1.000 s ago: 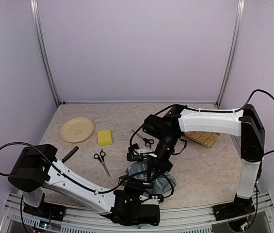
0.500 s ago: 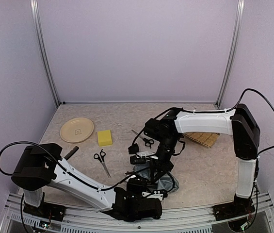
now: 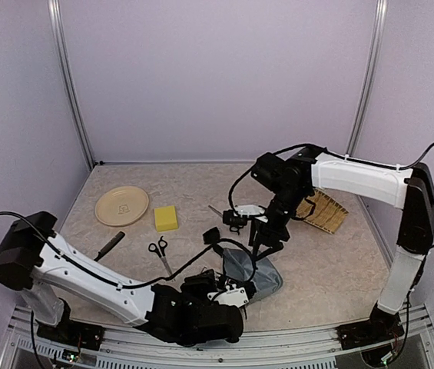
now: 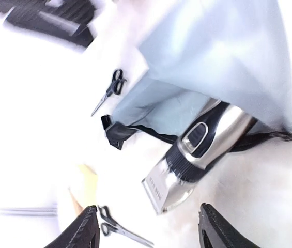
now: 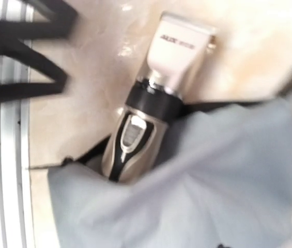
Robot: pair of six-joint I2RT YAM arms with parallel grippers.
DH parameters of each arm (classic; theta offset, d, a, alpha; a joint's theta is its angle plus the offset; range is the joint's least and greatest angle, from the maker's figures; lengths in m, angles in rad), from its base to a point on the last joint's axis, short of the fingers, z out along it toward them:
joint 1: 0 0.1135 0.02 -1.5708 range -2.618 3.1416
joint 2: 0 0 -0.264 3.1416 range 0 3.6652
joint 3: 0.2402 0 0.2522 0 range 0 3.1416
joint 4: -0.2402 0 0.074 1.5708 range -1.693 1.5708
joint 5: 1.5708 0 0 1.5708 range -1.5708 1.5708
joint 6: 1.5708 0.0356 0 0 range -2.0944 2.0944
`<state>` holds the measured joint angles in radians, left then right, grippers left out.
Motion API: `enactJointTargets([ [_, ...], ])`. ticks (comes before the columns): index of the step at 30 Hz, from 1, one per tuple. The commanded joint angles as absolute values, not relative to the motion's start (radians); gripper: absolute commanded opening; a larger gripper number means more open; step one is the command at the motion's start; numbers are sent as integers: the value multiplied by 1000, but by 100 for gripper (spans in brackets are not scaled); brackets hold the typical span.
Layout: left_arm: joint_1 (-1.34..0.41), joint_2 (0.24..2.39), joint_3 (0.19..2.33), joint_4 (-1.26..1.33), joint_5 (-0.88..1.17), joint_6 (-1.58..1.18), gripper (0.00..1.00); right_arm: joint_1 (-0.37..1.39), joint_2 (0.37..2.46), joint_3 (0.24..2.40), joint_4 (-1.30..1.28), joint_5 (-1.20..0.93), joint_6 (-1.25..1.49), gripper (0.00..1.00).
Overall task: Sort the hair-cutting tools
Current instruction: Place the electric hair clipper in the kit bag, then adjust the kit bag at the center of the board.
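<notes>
Tucking the clipper [image 4: 197, 155] into the grey pouch [image 4: 228, 62], we judge: it lies half inside, by the table's near edge. Our left gripper [image 4: 147, 217] hovers spread and empty; the right gripper [image 3: 266, 237] is open and empty too. Next, nudge it fully in.

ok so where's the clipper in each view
left wrist: clipper sits centre-right, silver head pointing lower left, tail inside the grey pouch.
right wrist: upper centre, pale head pointing up, tail under the pouch.
top external: cannot pick it out; it would lie at the near-left mouth of the pouch.
shared landmark: the grey pouch, visible in all three views.
</notes>
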<state>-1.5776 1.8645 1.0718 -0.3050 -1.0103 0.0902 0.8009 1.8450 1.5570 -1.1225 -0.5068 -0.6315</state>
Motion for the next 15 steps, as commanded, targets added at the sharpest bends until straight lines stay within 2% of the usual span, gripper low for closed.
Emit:
enactJointTargets([
  [1,-1579,1669,1001,-342,-869,-118,63,787,1666,1439,-1048,-498,-579,59],
  [4,-1507,1593,951,-292,-749,-172,63,786,1577,1349,-1000,-533,-566,59],
  [8,-1326,1579,955,-222,-500,-215,62,842,1463,1213,-919,-589,-602,62],
  [15,-1064,1668,1015,-128,-188,-225,60,1044,1493,1146,-835,-349,-617,63],
])
